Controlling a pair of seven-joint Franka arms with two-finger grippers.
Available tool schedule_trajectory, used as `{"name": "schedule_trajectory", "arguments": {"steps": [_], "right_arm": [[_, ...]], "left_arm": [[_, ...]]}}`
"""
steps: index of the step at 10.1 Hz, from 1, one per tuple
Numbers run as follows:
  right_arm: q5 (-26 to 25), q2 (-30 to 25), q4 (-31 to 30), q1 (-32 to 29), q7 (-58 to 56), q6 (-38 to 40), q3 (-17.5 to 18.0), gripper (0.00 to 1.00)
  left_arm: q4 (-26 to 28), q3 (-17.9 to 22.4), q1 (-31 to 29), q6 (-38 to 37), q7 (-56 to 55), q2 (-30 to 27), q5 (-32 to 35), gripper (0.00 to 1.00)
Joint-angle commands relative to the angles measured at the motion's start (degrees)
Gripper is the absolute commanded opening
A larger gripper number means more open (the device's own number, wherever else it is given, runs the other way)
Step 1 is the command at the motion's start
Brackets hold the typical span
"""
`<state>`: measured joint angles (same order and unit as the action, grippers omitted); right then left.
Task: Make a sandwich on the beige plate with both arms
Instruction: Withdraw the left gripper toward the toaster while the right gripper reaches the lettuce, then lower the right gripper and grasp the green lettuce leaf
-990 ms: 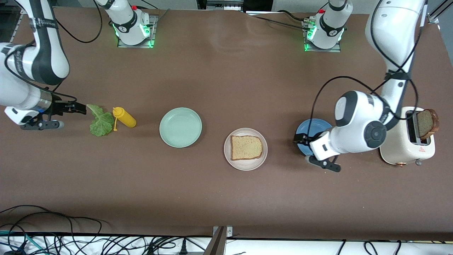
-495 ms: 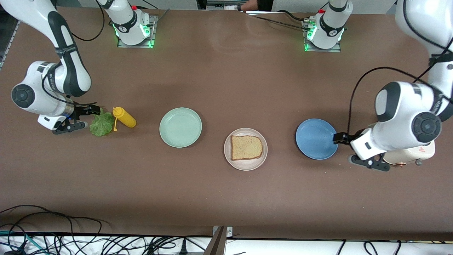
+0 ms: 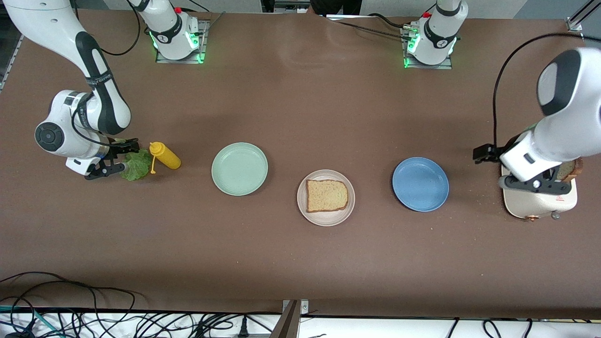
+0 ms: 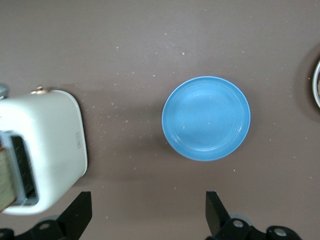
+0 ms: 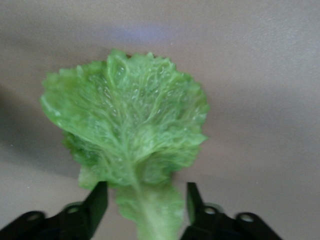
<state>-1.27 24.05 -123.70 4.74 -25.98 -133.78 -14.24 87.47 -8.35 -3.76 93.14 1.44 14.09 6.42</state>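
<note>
Straddling the stem of the lettuce leaf, the right pincer has its two black fingers apart on either side, not yet pressed onto it. A second ago this pincer was short of the leaf; now it is over it, at the right arm's end of the brown table, beside the yellow squeeze bottle. The leaf is bright green, ruffled and veined. The left pincer has moved from the glossy blue plate to the cream toaster, fingers wide apart and empty; a browned slice stands in the slot. One square, crusted bread slice lies flat on the matte beige plate, between the blue plate and the mint-green plate.
</note>
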Motion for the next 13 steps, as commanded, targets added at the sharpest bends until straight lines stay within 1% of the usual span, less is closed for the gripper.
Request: {"name": "schedule_trajectory", "arguments": {"steps": [1,3,5,6,8,9,10,11,12,13], "right_arm": [[0.2,-0.4,0.1,-0.2,-1.0,1.4,0.1,0.0],[0.4,-0.7,0.3,-0.1,-1.0,2.1,0.1,0.0],[0.4,-1.4,0.8,0.1,-1.0,4.0,0.3,0.0],[0.4,-0.9,0.8,0.1,-1.0,3.8,0.3,0.0],[0.4,-1.6,1.6,0.3,-0.8,5.5,0.3,0.0],[0.4,-1.9,2.8,0.4,-0.8,7.3,0.3,0.0],[0.4,-2.1,4.9,0.4,-0.7,11.2,0.3,0.0],[0.5,-1.6,5.4,0.4,-0.7,11.7,0.3,0.0],[0.5,-0.4,5.2,0.4,-0.6,10.3,0.3,0.03],[0.5,1.1,5.3,0.4,-0.5,8.3,0.3,0.58]], "left_arm": [[0.7,-0.3,-1.2,-1.3,-0.4,-3.8,1.8,1.0],[-0.4,-0.4,-1.6,-3.2,-0.4,-6.0,1.0,1.0],[-5.7,-0.4,-1.5,-7.5,-0.3,-5.8,-0.2,1.0],[-6.3,-0.4,-1.5,-7.7,-0.4,-5.7,-1.0,1.0],[-6.3,-0.3,-1.7,-7.7,-0.4,-5.7,-3.9,1.0],[-6.3,-0.3,-1.8,-7.6,-0.5,-5.6,-3.7,1.0],[-6.3,-0.3,-1.9,-7.5,-0.3,-5.3,-4.1,1.0],[-6.2,-0.3,-2.6,-7.4,-0.3,-5.0,-4.3,1.0],[-6.2,-0.3,-3.0,-7.3,-0.4,-4.8,-5.1,1.0],[-6.2,-0.3,-4.0,-7.3,-0.5,-4.8,-6.7,1.0]]}}
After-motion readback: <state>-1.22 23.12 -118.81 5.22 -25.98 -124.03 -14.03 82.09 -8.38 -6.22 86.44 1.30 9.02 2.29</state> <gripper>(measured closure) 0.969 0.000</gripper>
